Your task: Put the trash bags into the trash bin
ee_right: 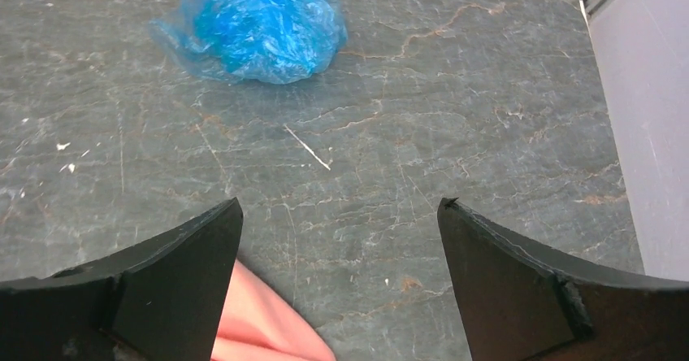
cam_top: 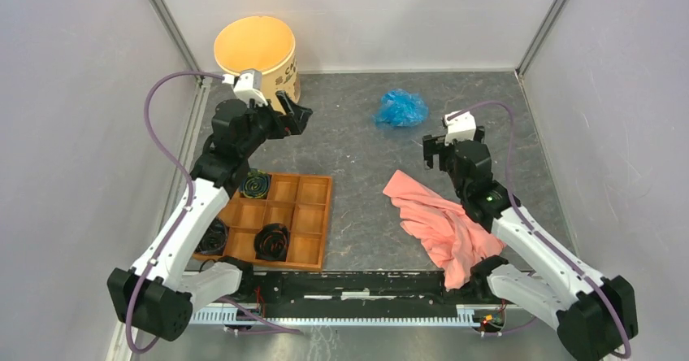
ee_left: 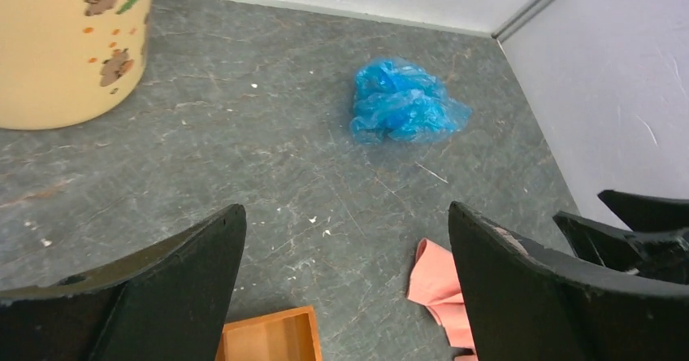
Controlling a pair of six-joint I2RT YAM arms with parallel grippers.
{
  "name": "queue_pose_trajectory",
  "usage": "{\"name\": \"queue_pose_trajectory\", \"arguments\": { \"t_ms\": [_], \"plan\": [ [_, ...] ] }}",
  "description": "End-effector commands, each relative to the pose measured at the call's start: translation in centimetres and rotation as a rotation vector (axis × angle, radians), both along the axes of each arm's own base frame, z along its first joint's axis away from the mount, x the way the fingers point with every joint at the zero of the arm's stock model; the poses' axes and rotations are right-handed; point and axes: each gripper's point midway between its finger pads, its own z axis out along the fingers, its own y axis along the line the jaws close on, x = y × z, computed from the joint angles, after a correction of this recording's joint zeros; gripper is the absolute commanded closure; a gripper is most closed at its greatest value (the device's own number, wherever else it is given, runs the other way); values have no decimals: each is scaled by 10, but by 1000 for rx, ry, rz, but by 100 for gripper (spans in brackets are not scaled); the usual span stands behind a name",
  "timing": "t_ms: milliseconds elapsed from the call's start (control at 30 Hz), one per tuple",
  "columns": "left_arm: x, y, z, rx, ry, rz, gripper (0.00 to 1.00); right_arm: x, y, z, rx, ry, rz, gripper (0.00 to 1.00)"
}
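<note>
The trash bag [cam_top: 400,107] is a crumpled light-blue film bundle lying on the grey table at the back, right of centre. It shows in the left wrist view [ee_left: 404,102] and the right wrist view [ee_right: 252,26]. The trash bin [cam_top: 255,52], round and tan-yellow, stands upright at the back left; its printed side shows in the left wrist view [ee_left: 69,44]. My left gripper [cam_top: 297,114] is open and empty just right of the bin. My right gripper [cam_top: 433,150] is open and empty, near and to the right of the bag.
A salmon-pink cloth [cam_top: 443,223] lies under the right arm. A brown wooden compartment tray [cam_top: 309,223] with dark coiled items sits at the front left. Grey walls enclose the table on three sides.
</note>
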Motion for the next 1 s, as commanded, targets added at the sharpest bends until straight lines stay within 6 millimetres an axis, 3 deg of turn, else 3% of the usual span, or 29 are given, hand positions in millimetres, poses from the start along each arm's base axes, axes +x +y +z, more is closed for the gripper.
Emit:
{"name": "queue_pose_trajectory", "arguments": {
  "t_ms": [0,267,367,533,700,867,967],
  "plan": [
    [6,-21,9,0,-77,-110,0,24,-3,17,66,-85,-123,2],
    [15,-40,-10,2,-44,-176,0,73,16,6,132,-104,-215,2],
    [20,-46,-19,16,-11,-195,1,90,35,-8,128,-93,-160,2],
    [24,-62,-45,10,72,-256,0,102,57,-32,83,-45,-46,2],
    [27,-79,-74,32,181,-300,0,125,86,-28,64,-37,58,2],
    [23,-86,-69,14,184,-326,0,163,123,-18,114,-54,109,4],
    [20,-82,-55,17,144,-319,1,190,144,-30,118,-8,71,4]
  ]
}}
